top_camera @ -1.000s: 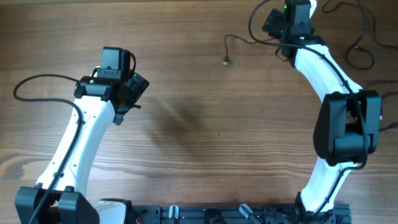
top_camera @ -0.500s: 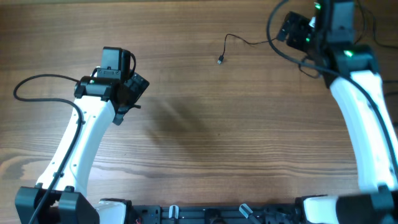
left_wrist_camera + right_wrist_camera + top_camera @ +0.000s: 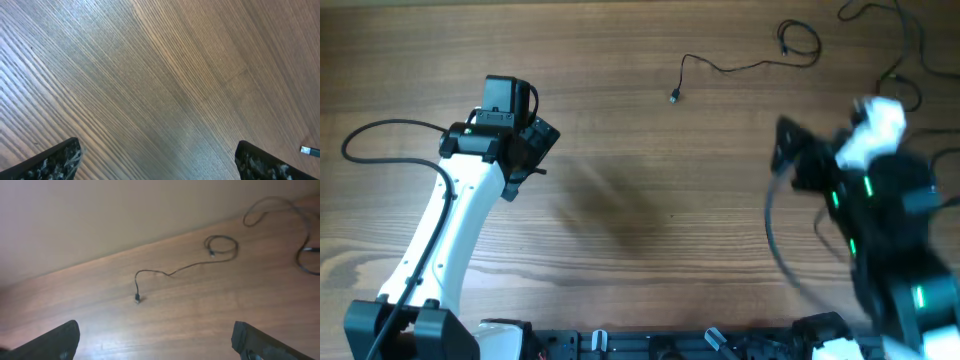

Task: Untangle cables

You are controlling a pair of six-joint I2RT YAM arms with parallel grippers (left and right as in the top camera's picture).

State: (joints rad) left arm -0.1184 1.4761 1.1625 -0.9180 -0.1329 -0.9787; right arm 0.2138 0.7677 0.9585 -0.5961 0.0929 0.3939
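Overhead: one cable [image 3: 725, 69] lies along the bench's [image 3: 620, 200] far edge, others [image 3: 903, 72] seemingly looped in its far right corner. Both jaws gape empty; pinch one strand only.

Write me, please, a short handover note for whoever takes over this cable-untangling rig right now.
Left gripper: open, empty, over bare table.
Right gripper: open, empty; its arm is blurred in the overhead view.
Cables: one cable lies on its own at the far middle of the table, with one end curled in a small loop. The other cables lie toward the far right corner, partly out of frame.
Done: that one cable lies separate.
Left: I cannot tell whether the others cross; check them and lay each apart.
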